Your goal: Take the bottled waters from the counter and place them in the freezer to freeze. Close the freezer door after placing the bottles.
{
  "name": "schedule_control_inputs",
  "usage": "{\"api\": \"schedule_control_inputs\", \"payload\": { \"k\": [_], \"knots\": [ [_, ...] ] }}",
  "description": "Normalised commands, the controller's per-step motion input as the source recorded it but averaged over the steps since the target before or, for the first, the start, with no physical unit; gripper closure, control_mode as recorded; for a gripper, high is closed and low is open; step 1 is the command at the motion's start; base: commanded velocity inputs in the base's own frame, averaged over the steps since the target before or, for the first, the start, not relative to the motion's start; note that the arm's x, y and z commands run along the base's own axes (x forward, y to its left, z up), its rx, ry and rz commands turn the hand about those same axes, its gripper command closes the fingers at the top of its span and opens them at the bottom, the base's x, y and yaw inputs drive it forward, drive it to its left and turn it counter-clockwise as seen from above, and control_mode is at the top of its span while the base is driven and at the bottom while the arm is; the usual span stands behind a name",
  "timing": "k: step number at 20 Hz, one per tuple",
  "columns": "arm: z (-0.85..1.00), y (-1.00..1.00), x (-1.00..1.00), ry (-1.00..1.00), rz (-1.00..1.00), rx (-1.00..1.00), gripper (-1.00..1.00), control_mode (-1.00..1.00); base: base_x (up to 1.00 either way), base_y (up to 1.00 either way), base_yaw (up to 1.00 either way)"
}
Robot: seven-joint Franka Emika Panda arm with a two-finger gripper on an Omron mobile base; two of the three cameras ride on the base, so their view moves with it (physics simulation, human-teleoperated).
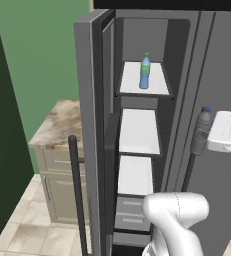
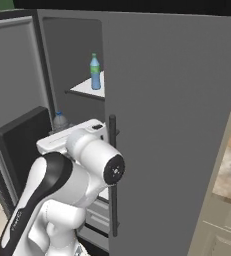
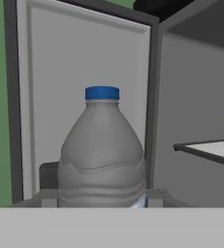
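The gripper (image 3: 102, 196) pinches the grey bottle (image 3: 102, 155) upright before the open freezer (image 1: 138, 132); it should clear the door edge and lower it squarely onto a white shelf (image 1: 139, 134).

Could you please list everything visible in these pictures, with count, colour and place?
Clear light blue plastic bottle with green cap: one, upright on the top white shelf inside the freezer.
Grey plastic bottle with blue cap: one, upright between the claw's fingers, in front of the open freezer.
Freezer: one, grey, with three white shelves and drawers below.
Freezer door: one, grey, swung open to the left, with a long dark bar handle.
Plain grey right fridge door: one, shut.
Beige-brown marbled stone counters: two, on beige cabinets, one on each side of the fridge.
Green wall: behind the counters.
Claw: one, shut on the grey bottle, on the white arm.
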Motion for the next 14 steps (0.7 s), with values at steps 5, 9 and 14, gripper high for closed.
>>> {"api": "schedule_control_inputs", "payload": {
  "k": [5,9,14],
  "knots": [
    [0.00,0.29,0.00,0.01,-0.14,-0.03,1.00,-1.00,0.00,0.00,0.00],
    [0.05,0.25,0.00,-0.01,-0.45,-0.02,1.00,-1.00,0.00,0.00,0.00],
    [0.26,0.18,0.07,-0.01,-0.66,0.00,1.00,-1.00,0.00,0.00,0.00]
  ]
}}
